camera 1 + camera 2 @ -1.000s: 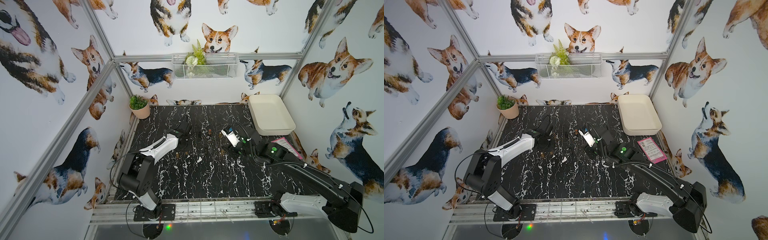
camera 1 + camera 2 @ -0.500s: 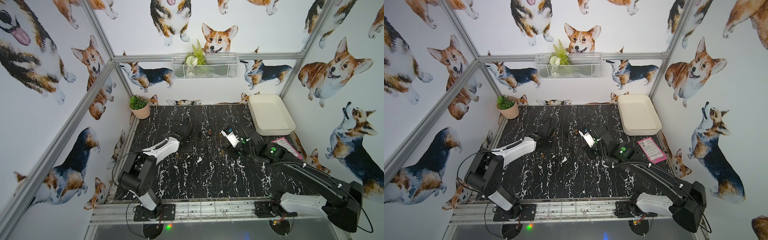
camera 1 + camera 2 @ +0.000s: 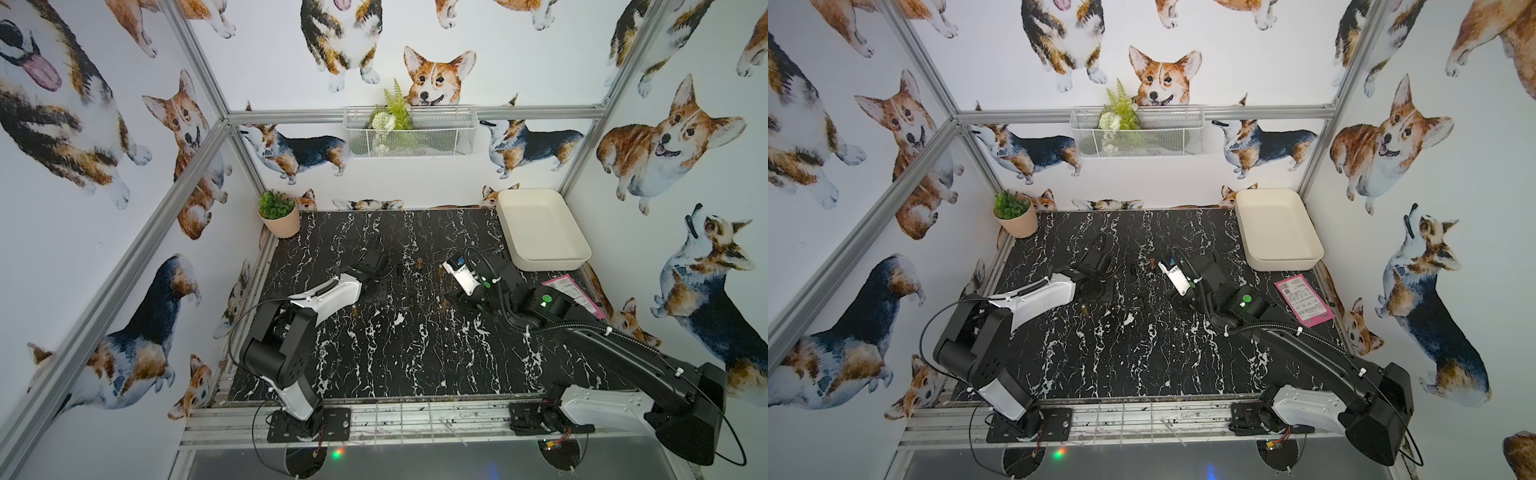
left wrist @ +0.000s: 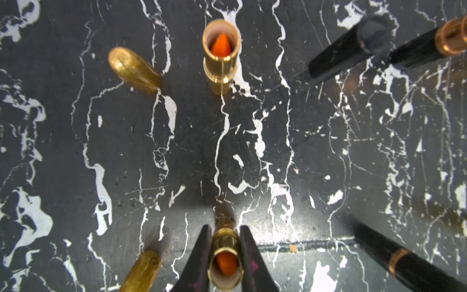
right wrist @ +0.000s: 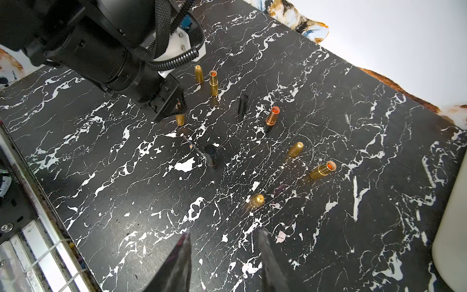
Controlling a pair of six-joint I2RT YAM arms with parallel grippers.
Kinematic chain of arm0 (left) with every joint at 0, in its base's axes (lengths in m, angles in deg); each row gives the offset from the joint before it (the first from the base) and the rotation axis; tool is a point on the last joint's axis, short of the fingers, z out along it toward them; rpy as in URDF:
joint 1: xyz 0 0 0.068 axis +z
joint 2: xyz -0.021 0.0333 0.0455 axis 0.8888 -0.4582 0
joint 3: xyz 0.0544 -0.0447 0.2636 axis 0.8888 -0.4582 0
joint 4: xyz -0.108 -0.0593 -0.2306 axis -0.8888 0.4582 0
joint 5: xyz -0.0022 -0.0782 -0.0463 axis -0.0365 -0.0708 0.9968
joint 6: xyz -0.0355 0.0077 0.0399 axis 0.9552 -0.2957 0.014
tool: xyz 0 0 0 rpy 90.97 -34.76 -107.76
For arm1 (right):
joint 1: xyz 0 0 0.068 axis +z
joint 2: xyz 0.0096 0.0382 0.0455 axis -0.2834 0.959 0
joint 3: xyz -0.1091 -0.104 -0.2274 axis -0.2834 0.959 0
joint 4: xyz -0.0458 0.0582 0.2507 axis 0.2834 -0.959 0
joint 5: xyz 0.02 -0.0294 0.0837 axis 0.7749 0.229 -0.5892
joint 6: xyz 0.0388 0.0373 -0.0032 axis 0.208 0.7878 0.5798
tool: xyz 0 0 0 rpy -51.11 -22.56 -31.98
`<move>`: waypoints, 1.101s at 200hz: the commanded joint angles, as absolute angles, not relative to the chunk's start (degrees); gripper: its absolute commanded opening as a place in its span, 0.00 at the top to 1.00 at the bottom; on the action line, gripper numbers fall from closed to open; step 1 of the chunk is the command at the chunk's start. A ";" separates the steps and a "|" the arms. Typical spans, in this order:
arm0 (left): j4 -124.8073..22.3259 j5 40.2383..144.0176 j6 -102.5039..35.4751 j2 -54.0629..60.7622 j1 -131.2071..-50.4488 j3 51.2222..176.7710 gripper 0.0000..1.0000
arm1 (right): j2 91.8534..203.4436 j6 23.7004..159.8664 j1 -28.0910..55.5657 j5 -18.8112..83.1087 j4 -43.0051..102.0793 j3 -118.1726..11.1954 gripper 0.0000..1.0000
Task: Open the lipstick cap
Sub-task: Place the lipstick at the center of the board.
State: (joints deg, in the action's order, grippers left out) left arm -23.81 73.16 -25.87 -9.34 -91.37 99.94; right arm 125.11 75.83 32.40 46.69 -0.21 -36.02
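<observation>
On the left, the left arm reaches from the near edge of the tabletop toward its left-middle. Its elbow is folded high and its wrist is bent, so the left tool slants down. The tool's fingers are clamped on a gold lipstick, pressing the tube from both sides just under its rim. The lipstick stands upright with its long axis vertical. Its open end faces up, the cap is off and the orange stick shows. In the right wrist view its lower half sticks out below the tool toward the tabletop; I cannot tell whether it rests there.

A gold cap is just beside the tool. Beyond it, a second gold cap and a second open lipstick stand near each other but apart. Toward the middle of the tabletop are a black cap, a copper lipstick that is open, and a black lipstick with its cap on.

On the right, the right arm stretches low from the near right corner toward the middle. The right tool tilts down over bare tabletop, its fingers apart with nothing between them. A third gold cap stands near its tips. The held lipstick is well apart from this tool, across the cluster. A cream tray sits at the back right.
</observation>
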 commanded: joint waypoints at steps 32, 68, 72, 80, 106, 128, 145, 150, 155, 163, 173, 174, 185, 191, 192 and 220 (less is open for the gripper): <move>-20.95 72.52 -24.73 -8.67 -92.05 98.58 0.84 | 125.31 75.66 32.45 46.91 -0.15 -36.50 0.54; -21.15 71.73 -24.41 -8.67 -92.94 97.18 0.86 | 125.41 75.55 32.41 46.95 -0.15 -36.41 0.54; -21.28 71.77 -24.33 -8.67 -93.05 96.94 0.86 | 125.40 75.54 32.40 46.96 -0.15 -36.41 0.54; -21.55 71.75 -24.07 -8.67 -93.22 96.56 0.86 | 125.50 75.48 32.40 46.95 -0.13 -36.41 0.54; -21.35 71.42 -23.09 -6.87 -93.91 95.76 0.87 | 125.54 75.47 32.40 46.96 0.02 -36.51 0.54; -21.04 70.79 -22.32 -5.87 -94.76 95.00 0.87 | 125.55 75.43 32.41 46.94 0.02 -36.50 0.54; -20.92 70.58 -21.74 -5.18 -95.29 94.27 0.87 | 125.58 75.30 32.36 46.96 0.09 -36.50 0.54; -20.91 70.58 -21.50 -5.01 -95.38 94.11 0.87 | 125.58 75.34 32.40 46.92 0.11 -36.44 0.54; -20.89 70.49 -21.43 -4.85 -95.56 93.92 0.86 | 125.62 75.36 32.41 46.86 0.11 -36.49 0.54; -20.93 70.24 -21.21 -4.72 -95.69 93.64 0.87 | 125.67 75.33 32.37 46.87 0.20 -36.50 0.54; -20.95 70.14 -21.17 -4.72 -95.87 93.45 0.87 | 125.75 75.36 32.40 46.74 0.28 -36.50 0.54; -21.00 70.14 -21.14 -4.72 -95.87 93.45 0.87 | 125.75 75.32 32.40 46.76 0.28 -36.50 0.54; -20.84 70.14 -21.12 -4.89 -96.00 93.54 0.86 | 125.81 75.29 32.41 46.74 0.20 -36.57 0.54; -20.75 70.07 -21.10 -4.98 -96.09 93.52 0.86 | 125.78 75.27 32.40 46.78 0.20 -36.59 0.54; -20.76 70.06 -21.07 -5.02 -96.07 93.48 0.86 | 125.81 75.27 32.40 46.78 0.20 -36.54 0.54; -20.84 69.96 -20.72 -5.15 -96.56 92.97 0.86 | 125.49 75.28 32.40 46.96 0.03 -36.46 0.54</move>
State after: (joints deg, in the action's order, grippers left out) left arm -25.56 69.05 -22.03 -4.64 -96.25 93.80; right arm 125.70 75.79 32.40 46.67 -0.25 -36.02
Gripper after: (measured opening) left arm 0.176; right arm 0.462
